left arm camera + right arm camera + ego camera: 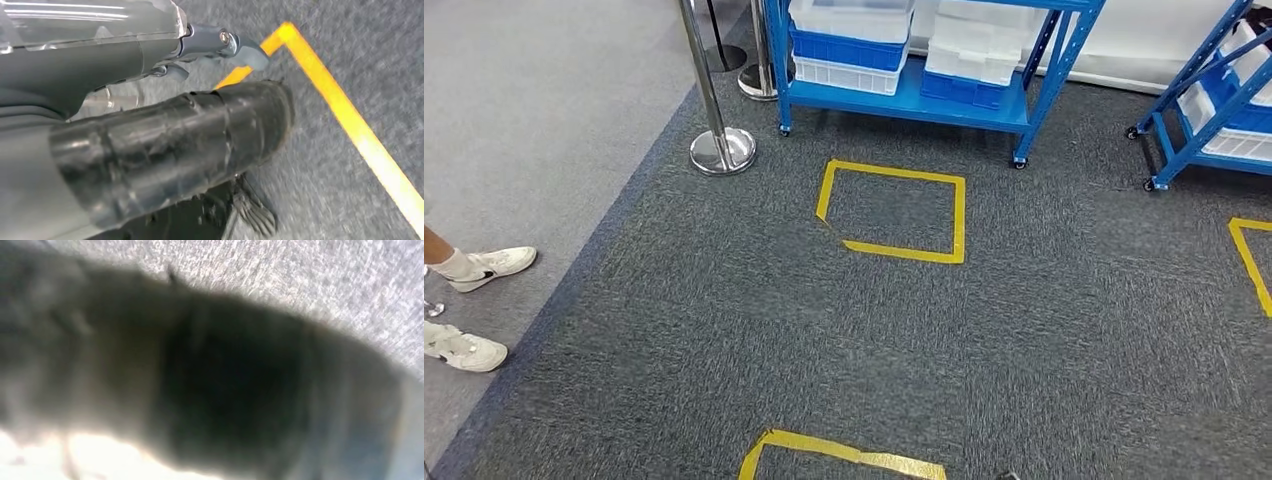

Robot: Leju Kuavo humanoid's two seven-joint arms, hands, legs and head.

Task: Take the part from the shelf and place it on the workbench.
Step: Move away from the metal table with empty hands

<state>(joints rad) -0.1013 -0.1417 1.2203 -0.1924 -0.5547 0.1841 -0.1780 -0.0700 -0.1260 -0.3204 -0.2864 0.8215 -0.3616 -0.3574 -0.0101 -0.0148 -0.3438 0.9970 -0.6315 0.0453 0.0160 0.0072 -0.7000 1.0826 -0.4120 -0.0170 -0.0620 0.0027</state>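
A blue wheeled shelf (904, 105) stands at the far side of the grey carpet, with white bins (849, 18) and blue bins (849, 48) stacked on its low deck. What lies inside the bins is hidden. My left hand (190, 130) hangs over the carpet. Its thick dark thumb and a grey finger (242, 47) stretch out with nothing between them. A dark, blurred shape close to the lens in the right wrist view is my right hand (210, 385). Its fingers cannot be made out.
A yellow tape square (958, 215) marks the carpet before the shelf, and another tape outline (844, 452) lies near my feet. A second blue shelf (1199, 130) stands at the right. Chrome posts (721, 150) and a person's white shoes (494, 263) are at the left.
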